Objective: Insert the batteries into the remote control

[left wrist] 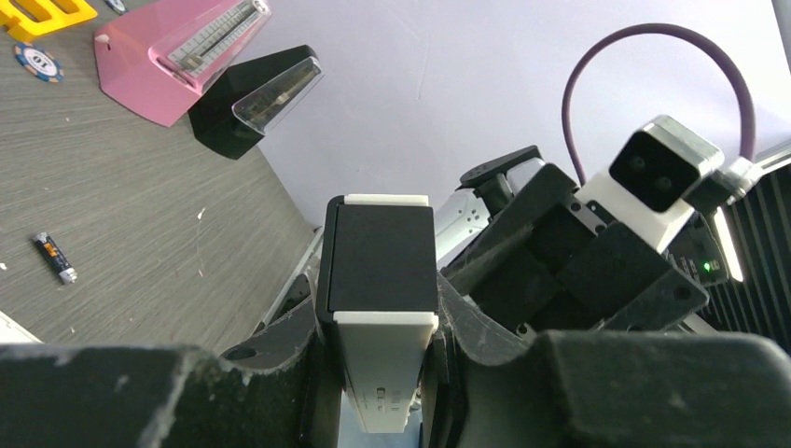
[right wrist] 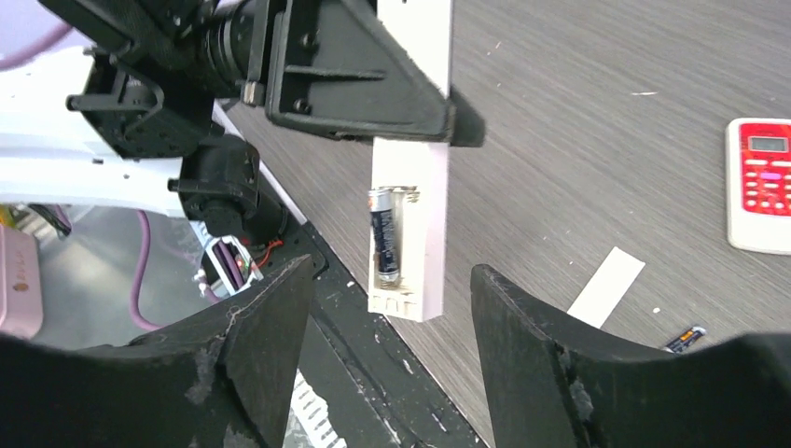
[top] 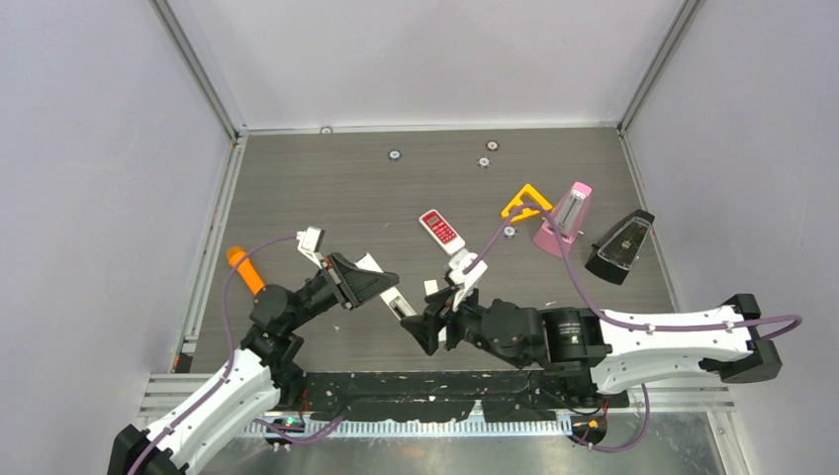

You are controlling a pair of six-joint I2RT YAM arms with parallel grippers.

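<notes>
My left gripper (top: 368, 283) is shut on the white remote control (top: 394, 300) and holds it off the table. In the left wrist view the remote control (left wrist: 382, 280) is clamped between both fingers. Its open battery bay faces the right wrist camera, where the remote control (right wrist: 410, 224) has one dark battery (right wrist: 385, 233) seated in the bay. My right gripper (right wrist: 390, 275) is open, its fingers spread either side of the remote's lower end without touching it. Another battery (right wrist: 686, 338) lies loose on the table (left wrist: 54, 258).
A white cover strip (right wrist: 606, 275) lies on the table near a red-and-white remote (top: 441, 231). A yellow piece (top: 524, 201), a pink metronome (top: 566, 220) and a black one (top: 620, 247) stand at the right. An orange stick (top: 244, 269) lies at the left.
</notes>
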